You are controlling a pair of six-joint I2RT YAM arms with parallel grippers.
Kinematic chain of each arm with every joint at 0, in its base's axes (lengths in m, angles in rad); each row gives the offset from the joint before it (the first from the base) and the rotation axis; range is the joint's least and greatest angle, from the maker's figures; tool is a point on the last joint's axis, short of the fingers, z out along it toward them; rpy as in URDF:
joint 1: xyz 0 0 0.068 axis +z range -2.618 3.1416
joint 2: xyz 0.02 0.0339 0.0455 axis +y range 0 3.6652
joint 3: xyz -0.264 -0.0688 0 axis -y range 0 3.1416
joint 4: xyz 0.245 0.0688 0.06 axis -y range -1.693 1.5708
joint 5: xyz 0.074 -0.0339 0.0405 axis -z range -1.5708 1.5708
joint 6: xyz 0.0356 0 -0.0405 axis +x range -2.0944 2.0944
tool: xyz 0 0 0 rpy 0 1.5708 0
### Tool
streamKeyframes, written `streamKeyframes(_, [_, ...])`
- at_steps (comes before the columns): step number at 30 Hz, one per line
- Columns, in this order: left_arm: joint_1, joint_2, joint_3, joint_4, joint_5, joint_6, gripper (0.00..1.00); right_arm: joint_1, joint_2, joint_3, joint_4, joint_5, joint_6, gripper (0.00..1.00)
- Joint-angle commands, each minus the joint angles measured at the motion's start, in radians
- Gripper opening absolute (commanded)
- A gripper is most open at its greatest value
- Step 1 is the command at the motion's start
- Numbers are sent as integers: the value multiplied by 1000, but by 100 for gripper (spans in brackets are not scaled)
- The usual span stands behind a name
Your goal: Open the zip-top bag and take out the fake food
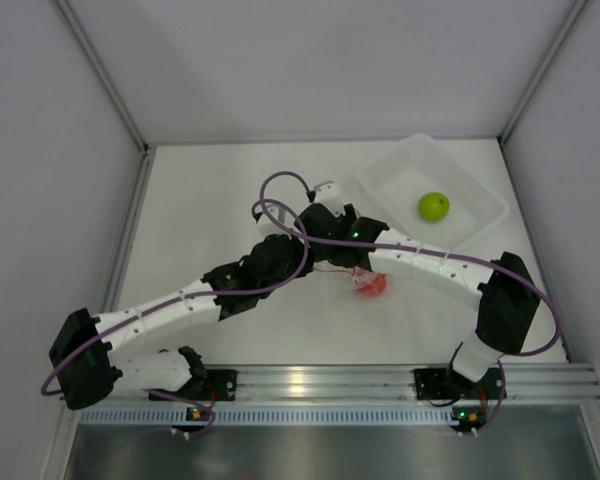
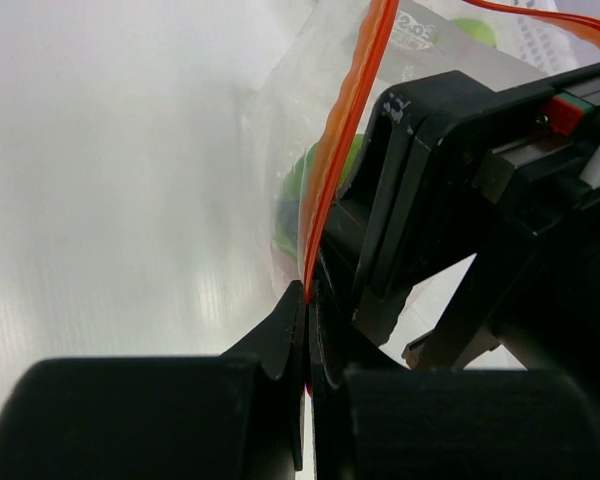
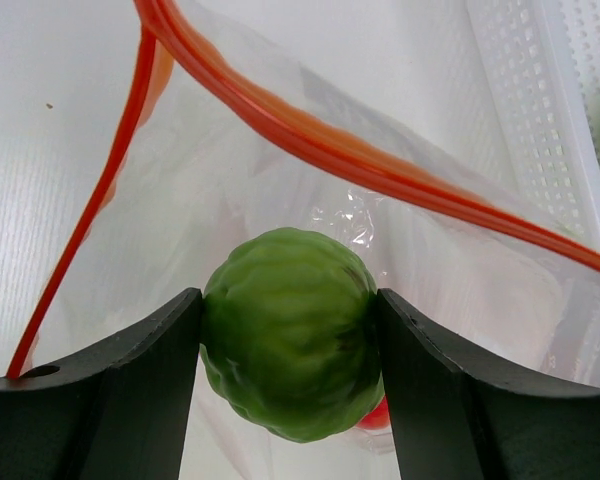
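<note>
Top: left arm and right arm meet mid-worktop over the zip-top bag, with a red ball showing at it; one green ball sits in the clear tub back right. Left wrist: left end effector is clamped tight on the bag's orange zip strip, right arm's black end effector just beside it. Right wrist: right end effector is inside the open bag mouth, fingers pressed on both sides of a second green ball, red ball peeking out just beneath.
</note>
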Motion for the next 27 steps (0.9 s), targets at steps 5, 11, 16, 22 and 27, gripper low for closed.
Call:
streamKeyframes(5, [-19, -22, 49, 52, 20, 6, 0, 40, -66, 40, 74, -33, 11, 21])
streamKeyframes(11, [-19, -15, 34, 53, 25, 6, 0, 40, -120, 46, 88, -89, -12, 21])
streamKeyframes(16, [-18, -32, 18, 53, 20, 5, 0, 40, -163, 46, 74, -56, -17, 20])
streamKeyframes(22, [-19, -37, 14, 53, 14, 6, 0, 26, -221, 35, 79, -54, -29, 20])
streamKeyframes(27, [-19, -28, 23, 52, 25, 0, 0, 23, -273, 6, 146, -134, -35, 19])
